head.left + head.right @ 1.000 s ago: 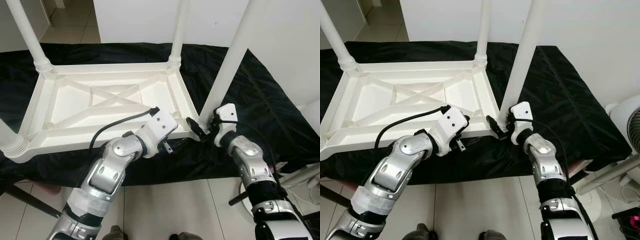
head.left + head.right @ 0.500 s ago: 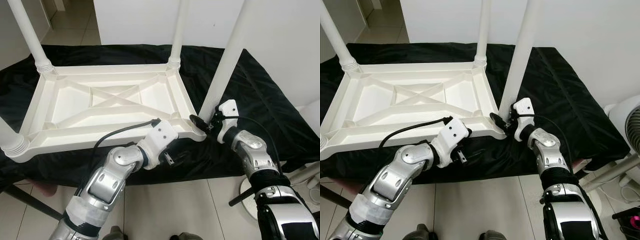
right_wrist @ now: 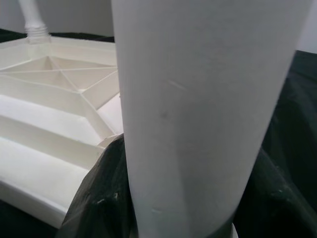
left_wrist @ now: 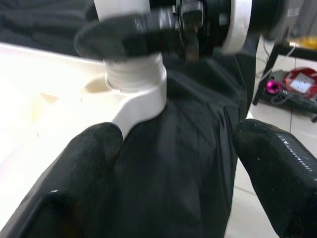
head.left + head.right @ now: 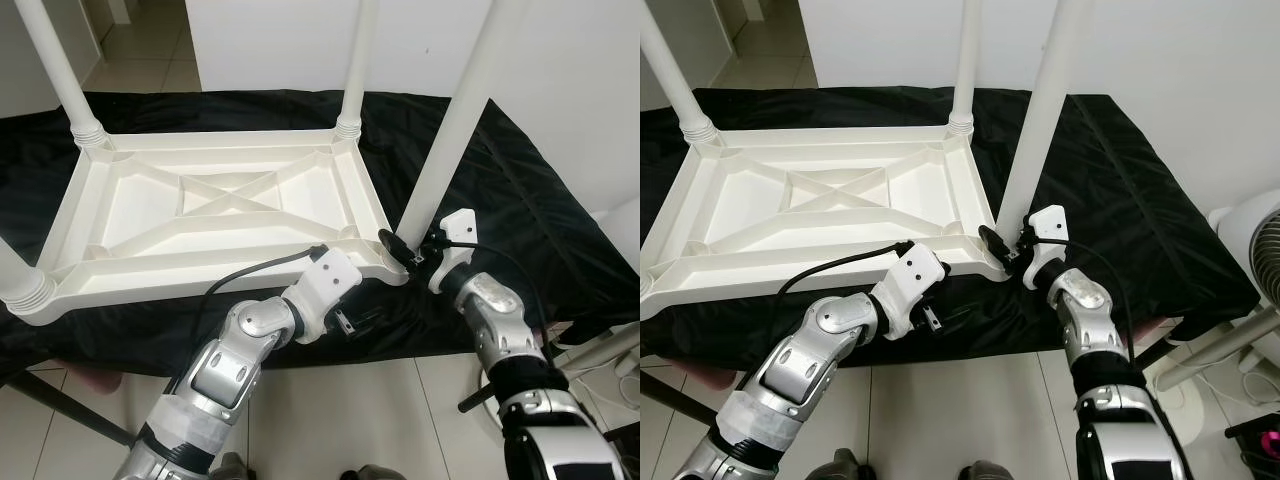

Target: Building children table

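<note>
At the near right corner of the upturned table, the right gripper (image 5: 405, 250) is clamped round the foot of the fourth leg (image 5: 455, 125).

Its black fingers (image 3: 96, 206) hug the white leg, whose long axis rises almost upright, leaning slightly right, with its threaded end on the corner socket (image 4: 133, 82) of the table top (image 5: 215, 205). The left gripper (image 5: 360, 322), fingers apart and empty, hovers just near of that corner, over the black cloth (image 5: 540, 220). Three other legs stand seated already. Judging by this, twisting comes next; open room lies right and near, the table rim crowds the left.
</note>
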Controlling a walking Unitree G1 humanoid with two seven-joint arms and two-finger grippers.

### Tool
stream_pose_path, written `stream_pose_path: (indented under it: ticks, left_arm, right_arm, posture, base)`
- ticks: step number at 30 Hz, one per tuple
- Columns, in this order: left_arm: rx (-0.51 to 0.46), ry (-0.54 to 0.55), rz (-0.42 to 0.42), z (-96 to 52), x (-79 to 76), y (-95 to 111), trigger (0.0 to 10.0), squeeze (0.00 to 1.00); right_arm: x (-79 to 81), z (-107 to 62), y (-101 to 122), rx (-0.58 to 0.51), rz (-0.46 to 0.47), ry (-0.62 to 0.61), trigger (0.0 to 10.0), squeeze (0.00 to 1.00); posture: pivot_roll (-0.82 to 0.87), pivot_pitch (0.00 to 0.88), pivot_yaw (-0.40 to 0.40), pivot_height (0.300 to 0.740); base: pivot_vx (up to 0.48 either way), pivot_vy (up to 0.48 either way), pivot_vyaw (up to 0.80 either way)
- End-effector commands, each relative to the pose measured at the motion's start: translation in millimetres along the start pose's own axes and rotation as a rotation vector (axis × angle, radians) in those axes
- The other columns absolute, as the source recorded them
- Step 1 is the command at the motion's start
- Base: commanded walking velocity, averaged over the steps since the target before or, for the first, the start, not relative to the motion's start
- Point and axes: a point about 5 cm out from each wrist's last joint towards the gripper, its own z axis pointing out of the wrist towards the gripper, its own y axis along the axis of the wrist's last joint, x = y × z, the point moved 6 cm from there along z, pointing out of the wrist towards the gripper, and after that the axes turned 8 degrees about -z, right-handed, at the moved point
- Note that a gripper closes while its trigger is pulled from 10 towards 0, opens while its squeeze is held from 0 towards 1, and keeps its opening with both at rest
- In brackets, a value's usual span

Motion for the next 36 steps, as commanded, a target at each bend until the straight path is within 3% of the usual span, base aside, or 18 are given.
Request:
stream_pose_path:
  ticks: [1, 7, 9, 11, 13, 14, 16, 18, 20, 26, 27, 28, 29, 36]
  left_arm:
    - [-0.021, 0.106, -0.023, -3.3, 12.0, -1.2, 10.0, 0.00]
    - [-0.032, 0.101, -0.027, -5.5, 13.9, 0.2, 10.0, 0.00]
    - [-0.033, 0.101, -0.036, -7.4, 17.9, 0.5, 10.0, 0.00]
    - [-0.037, 0.100, -0.036, -8.7, 19.4, 1.4, 10.0, 0.00]
    - [-0.037, 0.100, -0.036, -8.7, 19.4, 1.4, 10.0, 0.00]
    - [-0.044, 0.116, -0.030, -11.3, 25.0, 2.1, 10.0, 0.00]
    - [-0.047, 0.123, -0.027, -12.3, 26.9, 2.3, 10.0, 0.00]
    - [-0.049, 0.128, -0.025, -14.3, 29.3, 2.5, 10.0, 0.00]
    - [-0.049, 0.128, -0.026, -14.9, 29.8, 2.4, 10.0, 0.00]
    - [-0.045, 0.115, -0.026, -16.9, 28.1, 1.5, 10.0, 0.00]
    - [-0.044, 0.115, -0.026, -16.5, 28.1, 1.5, 10.0, 0.00]
    - [-0.044, 0.115, -0.026, -16.5, 28.1, 1.5, 10.0, 0.00]
    - [-0.045, 0.114, -0.026, -16.1, 28.2, 1.7, 10.0, 0.00]
    - [-0.048, 0.115, -0.027, -15.9, 28.2, 2.0, 10.0, 0.00]
  right_arm:
    - [3.9, -6.7, -15.1, 0.054, 0.034, -0.049, 10.0, 0.00]
    - [-0.8, -10.4, -12.9, 0.057, 0.060, -0.203, 10.0, 0.00]
    - [1.4, -14.6, -14.9, 0.089, 0.079, -0.345, 10.0, 0.00]
    - [4.3, -16.3, -18.6, 0.123, 0.094, -0.407, 10.0, 0.00]
    - [4.3, -16.3, -18.6, 0.123, 0.094, -0.407, 10.0, 0.00]
    - [15.4, -19.8, -27.3, 0.204, 0.120, -0.567, 10.0, 0.00]
    - [21.4, -20.5, -29.6, 0.231, 0.134, -0.616, 10.0, 0.00]
    - [37.1, -12.2, -25.0, 0.219, 0.156, -0.594, 10.0, 0.00]
    - [40.4, -10.2, -21.9, 0.208, 0.163, -0.581, 10.0, 0.00]
    - [35.7, -14.2, -15.2, 0.186, 0.164, -0.576, 10.0, 0.00]
    - [35.0, -15.4, -13.4, 0.175, 0.169, -0.570, 10.0, 0.29]
    - [35.0, -15.4, -13.4, 0.175, 0.169, -0.570, 10.0, 0.29]
    - [35.7, -15.9, -10.0, 0.157, 0.189, -0.558, 10.0, 1.00]
    - [38.2, -14.6, 2.2, 0.106, 0.199, -0.506, 10.0, 1.00]
  posture:
    - [-0.09, 0.019, -0.010, 0.740]
    - [-0.09, 0.016, -0.014, 0.740]
    - [-0.09, 0.017, -0.015, 0.740]
    - [-0.08, 0.019, -0.018, 0.740]
    - [-0.08, 0.019, -0.018, 0.740]
    - [-0.08, 0.019, -0.017, 0.740]
    - [-0.08, 0.019, -0.017, 0.740]
    - [-0.07, 0.026, -0.009, 0.740]
    - [-0.07, 0.026, -0.009, 0.740]
    - [-0.08, 0.028, -0.007, 0.740]
    - [-0.08, 0.027, -0.006, 0.740]
    - [-0.08, 0.027, -0.006, 0.740]
    - [-0.08, 0.027, -0.007, 0.740]
    - [-0.08, 0.026, -0.008, 0.740]
  base:
    - [0.000, 0.000, 0.00]
    - [0.000, 0.000, 0.00]
    - [0.000, 0.000, 0.00]
    - [0.000, 0.000, 0.00]
    - [0.000, 0.000, 0.00]
    - [0.000, 0.000, 0.00]
    - [0.000, 0.000, 0.00]
    - [0.000, 0.000, 0.00]
    - [0.000, 0.000, 0.00]
    - [0.000, 0.000, 0.00]
    - [0.000, 0.000, 0.00]
    - [0.000, 0.000, 0.00]
    - [0.000, 0.000, 0.00]
    - [0.000, 0.000, 0.00]
